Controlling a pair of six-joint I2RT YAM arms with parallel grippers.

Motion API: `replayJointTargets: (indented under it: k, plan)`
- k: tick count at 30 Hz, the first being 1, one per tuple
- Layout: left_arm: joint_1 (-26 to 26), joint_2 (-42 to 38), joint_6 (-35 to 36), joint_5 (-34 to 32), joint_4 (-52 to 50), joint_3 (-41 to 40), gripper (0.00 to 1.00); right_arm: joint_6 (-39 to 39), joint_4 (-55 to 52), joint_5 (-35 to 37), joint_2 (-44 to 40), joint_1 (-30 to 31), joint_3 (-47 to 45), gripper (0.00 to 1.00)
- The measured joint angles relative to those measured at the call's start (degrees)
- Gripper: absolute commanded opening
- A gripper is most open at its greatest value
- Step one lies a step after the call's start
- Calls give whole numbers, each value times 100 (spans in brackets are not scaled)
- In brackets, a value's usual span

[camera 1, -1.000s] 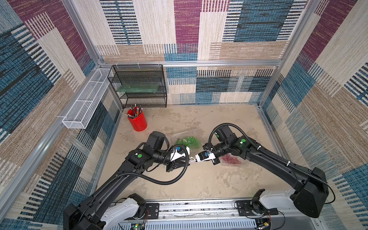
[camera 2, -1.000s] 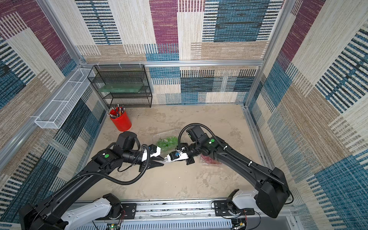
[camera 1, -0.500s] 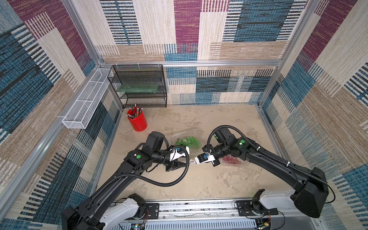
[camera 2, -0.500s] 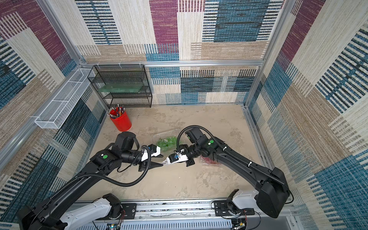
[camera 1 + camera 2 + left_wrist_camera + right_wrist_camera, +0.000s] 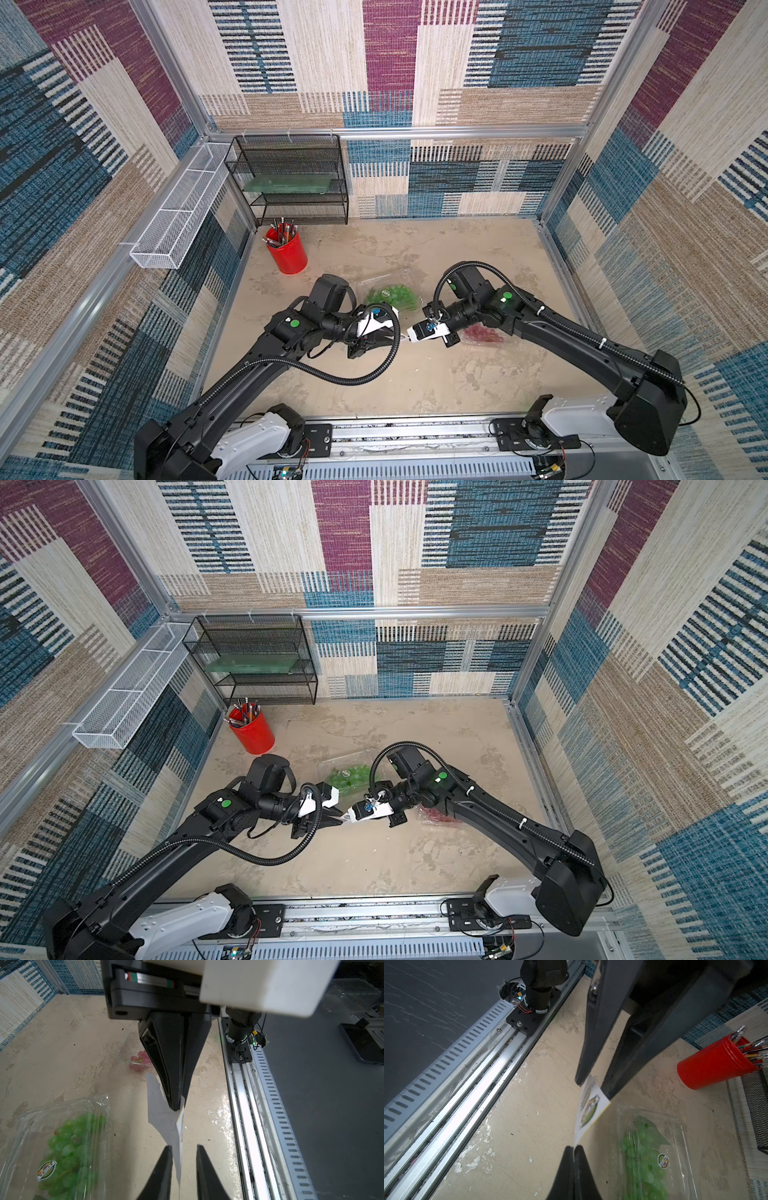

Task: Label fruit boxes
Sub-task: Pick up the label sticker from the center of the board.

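Two fruit boxes (image 5: pixel 390 296) (image 5: pixel 482 333), one sticker sheet (image 5: pixel 591 1110).

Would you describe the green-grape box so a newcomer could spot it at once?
Start at the red pencil cup beside the black wire shelf. Toward the table's middle lies the green-grape box. Its green fruit sets it apart from the red-grape box nearby.

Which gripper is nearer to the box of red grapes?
Right. The right gripper hangs just beside the box of red grapes; the left gripper is farther, beyond the sticker sheet between them.
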Motion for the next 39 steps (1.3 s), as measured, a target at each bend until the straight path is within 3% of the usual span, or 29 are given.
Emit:
replayJointTargets:
  k: [6, 12, 15, 20, 22, 25, 33, 39]
  plan:
    - [-22, 9, 2, 4, -9, 9, 10, 0, 0, -2, 0, 0, 0, 0]
    - [-28, 24, 4, 7, -9, 11, 9, 0, 0, -2, 0, 0, 11, 0]
    - [-39, 42, 9, 7, -11, 11, 1, 0, 4, -4, 0, 0, 20, 0]
    - [-48, 46, 22, 11, -15, 20, 0, 33, 7, 22, -35, -2, 20, 3]
    - [-48, 39, 20, 22, 17, 20, 0, 184, 24, 92, -107, -42, 13, 8]
    - [-59, -72, -66, -2, 308, -107, 0, 555, 313, 114, -350, -238, -173, 26]
    - [-48, -461, -1515, -348, 1982, -1202, 0, 1978, 1580, 203, -1519, -951, -1117, 33]
    - [-76, -404, -2684, -846, 3202, -1517, 0, 3139, 2656, 190, -2468, -933, -1961, 35]
